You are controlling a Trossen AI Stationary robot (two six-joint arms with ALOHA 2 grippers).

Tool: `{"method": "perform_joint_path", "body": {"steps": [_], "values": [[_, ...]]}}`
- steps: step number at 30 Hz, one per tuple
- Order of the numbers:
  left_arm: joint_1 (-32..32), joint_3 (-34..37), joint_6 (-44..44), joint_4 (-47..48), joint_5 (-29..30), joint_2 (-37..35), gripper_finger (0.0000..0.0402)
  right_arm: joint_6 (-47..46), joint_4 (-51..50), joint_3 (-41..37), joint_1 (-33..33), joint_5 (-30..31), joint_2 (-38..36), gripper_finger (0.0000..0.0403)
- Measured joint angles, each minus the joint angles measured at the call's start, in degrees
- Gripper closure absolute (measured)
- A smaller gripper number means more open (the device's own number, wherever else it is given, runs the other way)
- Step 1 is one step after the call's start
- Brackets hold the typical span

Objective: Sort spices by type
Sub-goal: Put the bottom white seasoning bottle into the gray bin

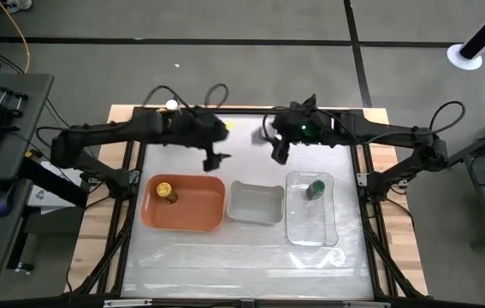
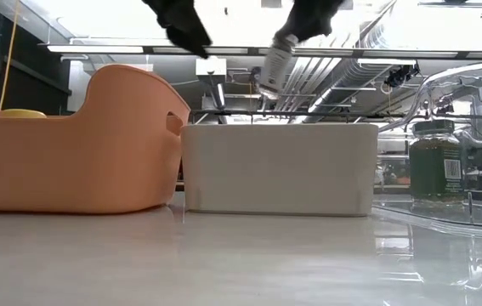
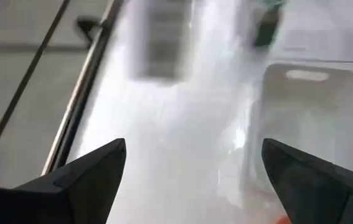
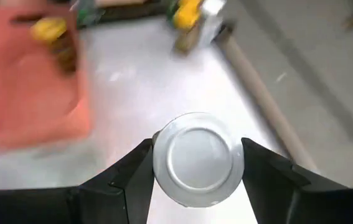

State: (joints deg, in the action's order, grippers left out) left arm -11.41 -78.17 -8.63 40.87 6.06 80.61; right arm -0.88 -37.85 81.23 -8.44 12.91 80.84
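from my station, starting at the left: my left gripper (image 1: 215,159) hangs above the table's far side, just behind the orange tray (image 1: 198,219), and in its wrist view its two dark fingers (image 3: 92,171) stand spread wide with only bare table between them. below and ahead of those jaws, a yellow-lidded jar (image 1: 166,191) stands in the orange tray's left end; from table height only its yellow lid (image 2: 21,112) peeks over the tray wall.

next comes the grey tray (image 1: 256,204), sitting between the two grippers and nearer me than both; i see nothing in it.

my right gripper (image 1: 279,151) is up in the air behind the grey tray, its jaws pinching a white-lidded jar (image 4: 193,158) by the sides, lid facing the wrist camera. in the low view that jar (image 2: 275,66) hangs tilted above the grey tray (image 2: 279,168).

rightmost, beyond the right jaws toward me, a green-lidded jar (image 1: 316,188) stands upright in the clear tray (image 1: 311,233). another yellow-lidded jar (image 4: 188,18) shows blurred at the table's far edge, well ahead of the right fingers.
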Motion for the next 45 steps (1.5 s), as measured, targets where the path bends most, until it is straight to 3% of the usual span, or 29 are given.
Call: {"method": "perform_joint_path", "body": {"steps": [4,8,13,18,24,32,40,42,45], "values": [[-3.26,1.11,3.5,1.87,0.47,-5.53,0.0042,-5.5,-5.71,-1.68,1.67,-7.64,-0.06,0.0204],[-5.82,7.69,7.13,-7.73,0.47,-14.9,0.0042,-12.07,-5.55,-7.38,6.6,-8.84,-0.02,0.0204],[-6.98,19.0,14.97,-20.54,1.2,-26.99,0.0042,-21.78,0.58,-13.85,13.1,-6.47,0.07,0.0204],[-6.91,26.22,20.29,-24.72,4.73,-34.14,0.0042,-28.08,-0.34,-14.38,17.41,-1.7,1.94,0.0204],[-6.94,28.36,21.08,-25.23,6.13,-36.05,0.0042,-32.2,-2.12,-14.47,18.38,0.12,6.56,0.0204],[-6.94,28.41,20.27,-27.09,6.13,-35.88,0.0041,-30.81,-2.63,-13.82,18.9,0.57,12.13,0.0204],[-6.94,28.41,19.0,-27.27,6.12,-35.88,0.0041,-30.58,-2.26,-13.64,18.9,1.05,12.98,0.0204],[-6.94,28.41,18.95,-27.25,6.13,-35.87,0.0041,-30.57,-2.36,-13.64,18.9,0.77,13.02,0.0185],[-6.94,28.41,18.89,-27.25,6.12,-35.88,0.0041,-30.62,-3.28,-13.88,18.97,-0.46,13.36,0.012]]}}
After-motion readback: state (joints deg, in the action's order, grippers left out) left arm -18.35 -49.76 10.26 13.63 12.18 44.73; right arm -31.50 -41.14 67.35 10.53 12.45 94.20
